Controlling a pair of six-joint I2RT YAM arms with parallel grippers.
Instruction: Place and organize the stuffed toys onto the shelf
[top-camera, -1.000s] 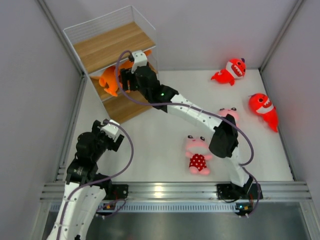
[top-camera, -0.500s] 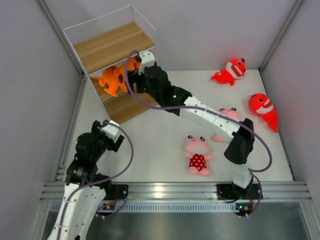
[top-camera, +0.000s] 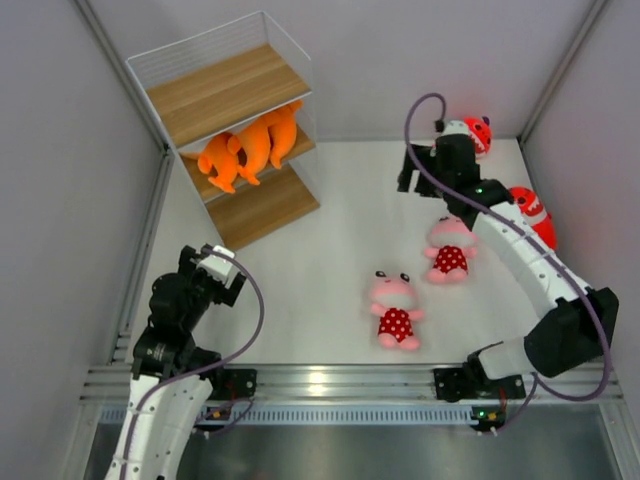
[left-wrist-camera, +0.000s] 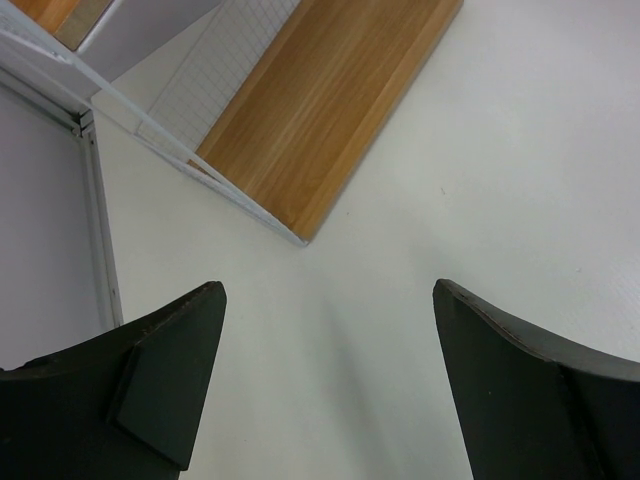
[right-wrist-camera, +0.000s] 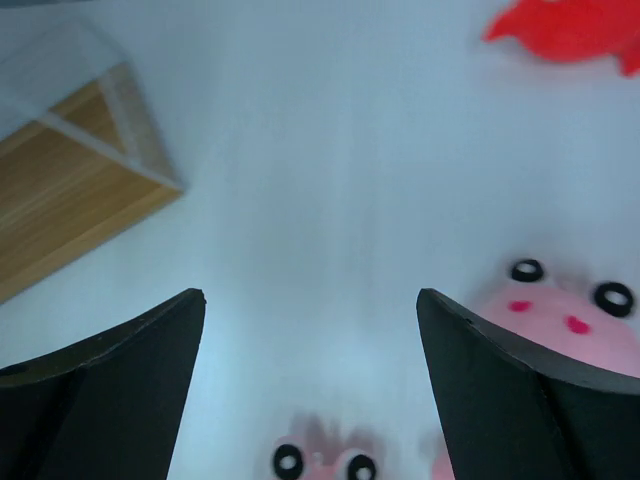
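Three orange sharks (top-camera: 250, 150) logged on the shelf (top-camera: 225, 85). Confirm, operator?

Operator: Confirmed. All lie on the middle board, touching each other. Change noted: a second ago my right pincer (top-camera: 425, 172) was in at that board among them. Now it is out and across the tabletop (top-camera: 330, 230), near the back right corner. Its fingers stand apart with nothing between them, and its wrist view shows tabletop and a pink animal's head beyond the gap. I read that as delivery done and the next pick begun.

Desk: Outstanding stock?

Operator: Four pieces, all on the tabletop.
- The red shark (top-camera: 478, 130) is at the back right, partly under my right arm.
- The second red shark (top-camera: 535, 215) is by the right wall.
- The pink animal (top-camera: 450, 250) was covered by the arm in the earlier frame and is now in plain sight.
- The second pink animal (top-camera: 395, 310) lies nearer the middle, well apart from the shelf.

I see no toy on the top or bottom boards.

Desk: Left side?

Operator: The left pincer (top-camera: 215, 270) has its fingers apart and holds nothing. It hangs near the corner of the bottom board, about where it was a second ago. It plays no part in this step as far as I can judge.
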